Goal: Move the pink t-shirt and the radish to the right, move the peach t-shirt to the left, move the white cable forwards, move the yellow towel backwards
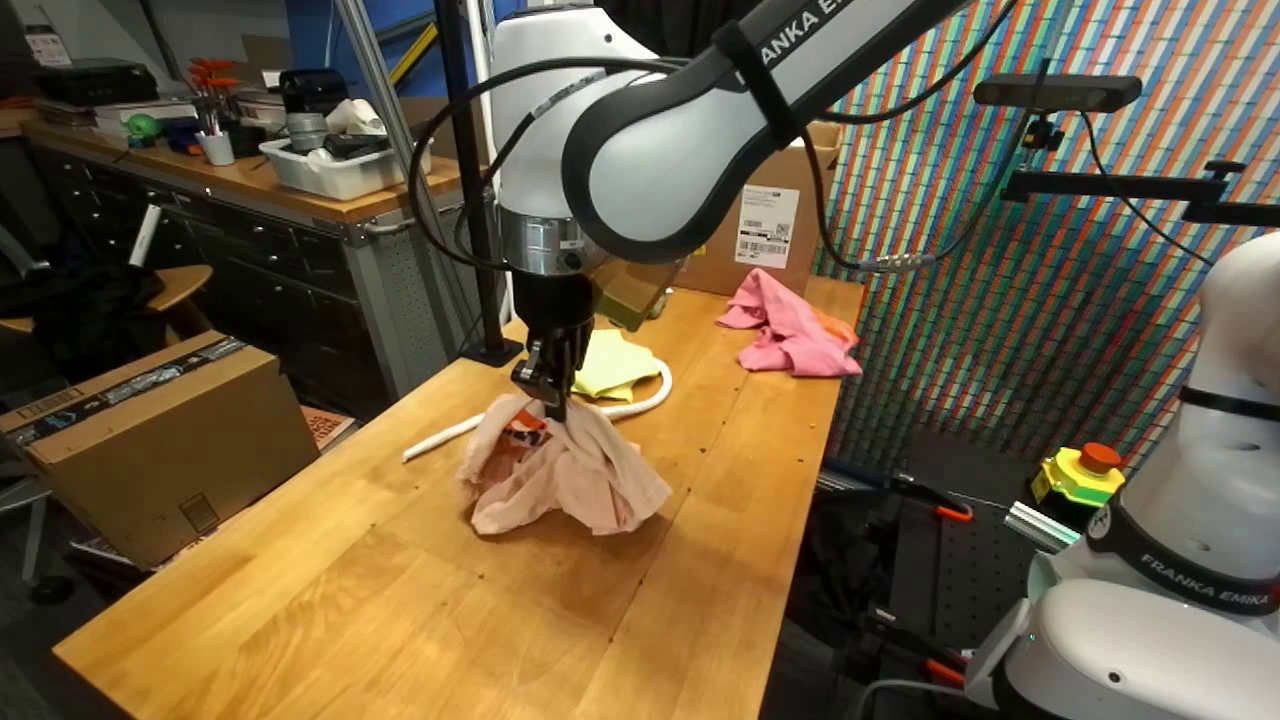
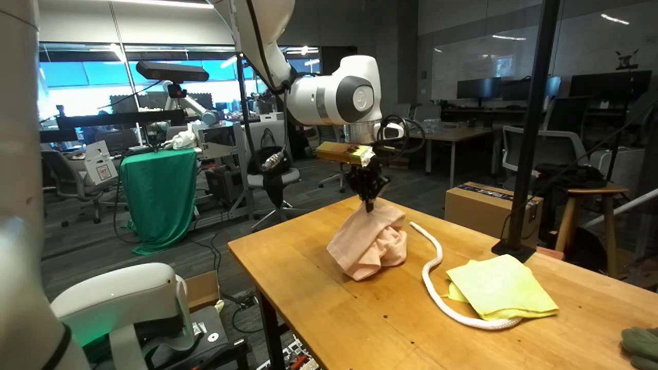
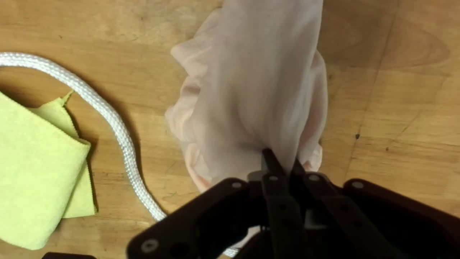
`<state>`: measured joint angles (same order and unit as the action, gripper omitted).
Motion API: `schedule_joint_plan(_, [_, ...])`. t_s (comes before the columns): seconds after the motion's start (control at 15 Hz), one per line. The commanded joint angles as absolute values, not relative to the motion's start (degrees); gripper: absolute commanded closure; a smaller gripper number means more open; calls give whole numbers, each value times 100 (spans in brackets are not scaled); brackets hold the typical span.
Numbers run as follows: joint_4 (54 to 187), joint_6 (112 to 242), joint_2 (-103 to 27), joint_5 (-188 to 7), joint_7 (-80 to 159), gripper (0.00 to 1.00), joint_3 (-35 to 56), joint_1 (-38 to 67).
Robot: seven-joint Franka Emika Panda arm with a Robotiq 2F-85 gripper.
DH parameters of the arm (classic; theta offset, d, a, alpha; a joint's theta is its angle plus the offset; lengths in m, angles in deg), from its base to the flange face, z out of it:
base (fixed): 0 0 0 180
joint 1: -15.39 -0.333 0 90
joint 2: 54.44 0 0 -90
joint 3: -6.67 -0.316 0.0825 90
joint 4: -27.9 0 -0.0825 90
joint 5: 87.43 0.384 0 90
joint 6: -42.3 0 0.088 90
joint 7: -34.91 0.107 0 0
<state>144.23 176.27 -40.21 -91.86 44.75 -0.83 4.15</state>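
White Franka Emika Panda arm (image 1: 650, 185) edged in dark grey
A black cable (image 1: 560, 65) loops beside it; silver screw heads (image 3: 149, 245) dot the black Robotiq gripper (image 2: 369, 206).

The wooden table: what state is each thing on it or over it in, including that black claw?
Peach t-shirt: bunched, pinched near its top
Gripper, the black claw: shut on the peach t-shirt
Pink t-shirt: crumpled in a heap
Yellow towel: folded
White cable: lying in a loose curve
Labelled cardboard box: upright, open or shut unclear
Dark green item: only partly in view, state unclear
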Motion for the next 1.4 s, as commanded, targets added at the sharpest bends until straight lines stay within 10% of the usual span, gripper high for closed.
schedule_joint_plan(0.0, [14539, 16993, -4402, -8659, 4108, 97, -298, 452])
schedule_joint_plan(1.33, [13348, 14462, -3287, -6088, 2385, 96, -599, 632])
